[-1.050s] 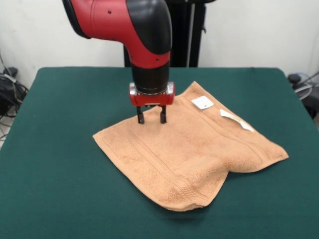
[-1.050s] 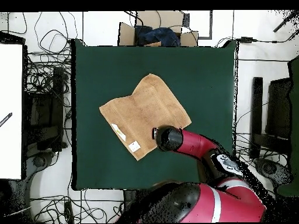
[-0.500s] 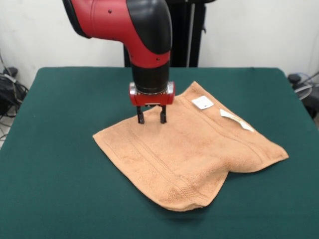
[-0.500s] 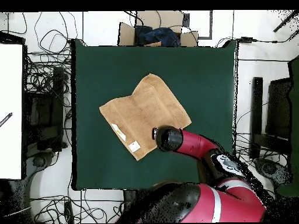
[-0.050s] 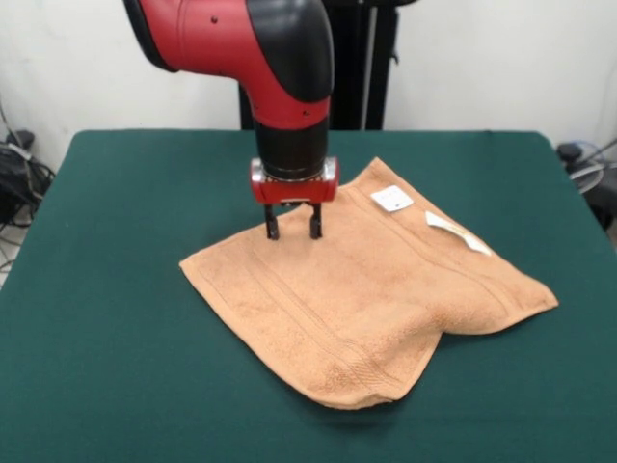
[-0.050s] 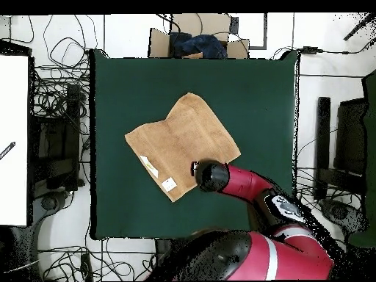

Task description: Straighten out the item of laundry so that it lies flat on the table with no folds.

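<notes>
Towel [image 5: 371, 289], centre of table [image 5: 96, 318], lower edge folded under; claw [image 5: 293, 231], prongs spread, poised at upper-left edge, grasp step pending; next: pinch edge, pull fold out.

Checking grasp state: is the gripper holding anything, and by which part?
Nothing held. The gripper is open, fingertips down at the towel near its far edge, with no cloth pinched between them.
</notes>
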{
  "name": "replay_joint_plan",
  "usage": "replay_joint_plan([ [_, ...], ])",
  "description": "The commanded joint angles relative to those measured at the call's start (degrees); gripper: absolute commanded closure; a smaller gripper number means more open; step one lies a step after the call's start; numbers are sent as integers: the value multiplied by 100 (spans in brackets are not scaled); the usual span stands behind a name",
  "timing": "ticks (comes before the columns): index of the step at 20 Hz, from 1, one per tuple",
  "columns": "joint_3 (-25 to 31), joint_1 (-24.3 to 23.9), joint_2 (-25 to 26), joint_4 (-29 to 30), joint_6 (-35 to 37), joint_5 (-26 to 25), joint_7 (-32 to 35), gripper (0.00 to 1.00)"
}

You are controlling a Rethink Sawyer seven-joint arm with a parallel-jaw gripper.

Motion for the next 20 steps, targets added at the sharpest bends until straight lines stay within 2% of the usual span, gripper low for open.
replay_joint_plan([
  [1,-362,-191,774,541,-715,-492,940,0],
  [9,-463,-318,757,1045,-1229,-495,1034,0],
  [20,-474,-357,690,1212,-1126,-342,805,0],
])
